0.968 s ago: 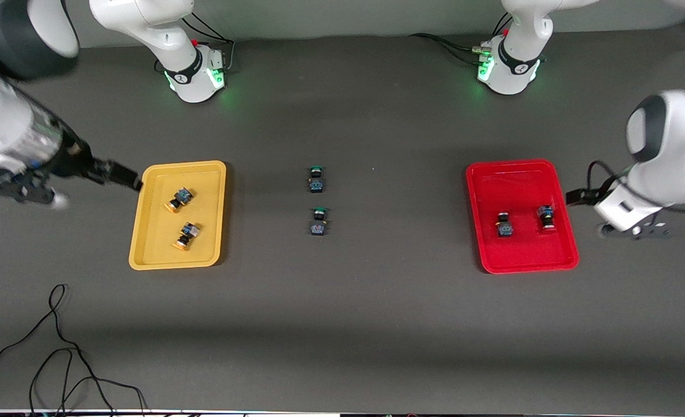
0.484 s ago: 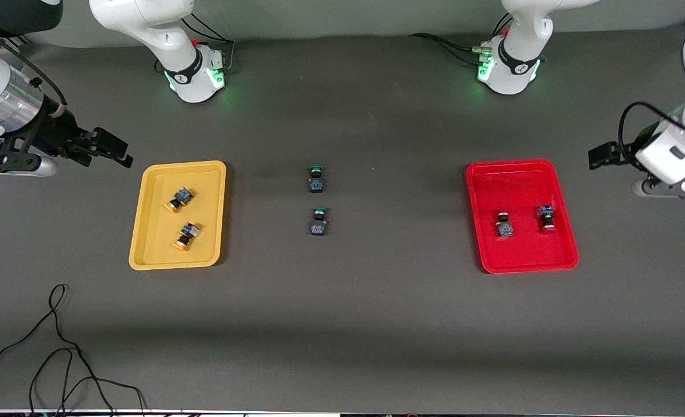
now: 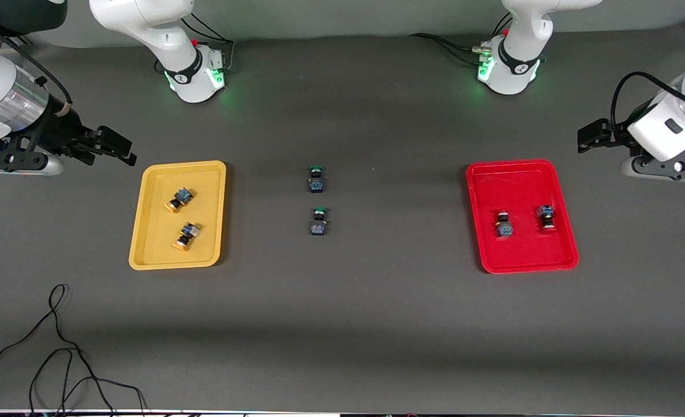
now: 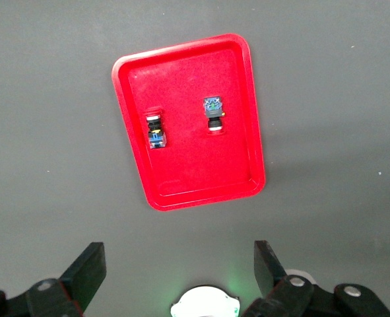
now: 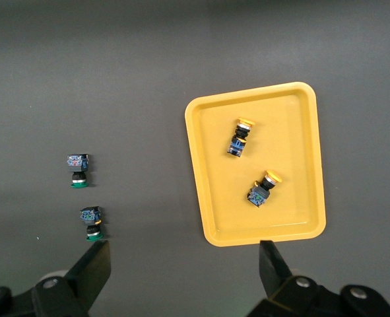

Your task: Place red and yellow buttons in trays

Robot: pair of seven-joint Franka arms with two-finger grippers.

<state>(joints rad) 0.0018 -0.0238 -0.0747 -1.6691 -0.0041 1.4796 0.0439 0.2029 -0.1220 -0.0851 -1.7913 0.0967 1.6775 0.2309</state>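
The yellow tray [image 3: 145, 237] holds two yellow-capped buttons [image 3: 179, 198] [image 3: 187, 236]; it also shows in the right wrist view [image 5: 208, 198] with both buttons [image 5: 239, 138] [image 5: 264, 187]. The red tray [image 3: 556, 255] holds two red-capped buttons [image 3: 504, 223] [image 3: 546, 218]; it also shows in the left wrist view [image 4: 181, 191] with both buttons [image 4: 155, 131] [image 4: 214, 113]. My right gripper [image 3: 115, 147] is open and empty, up beside the yellow tray at the right arm's end. My left gripper [image 3: 592, 138] is open and empty, up beside the red tray at the left arm's end.
Two green-capped buttons [image 3: 315, 178] [image 3: 318, 221] lie on the dark table between the trays; they also show in the right wrist view [image 5: 78, 170] [image 5: 92, 222]. A black cable [image 3: 58, 359] loops at the table's near corner at the right arm's end. The arm bases [image 3: 194, 72] [image 3: 507, 66] glow green.
Both grippers have lifted and drawn away from their trays toward the table's ends, then nearly settled. The buttons and trays have not moved.
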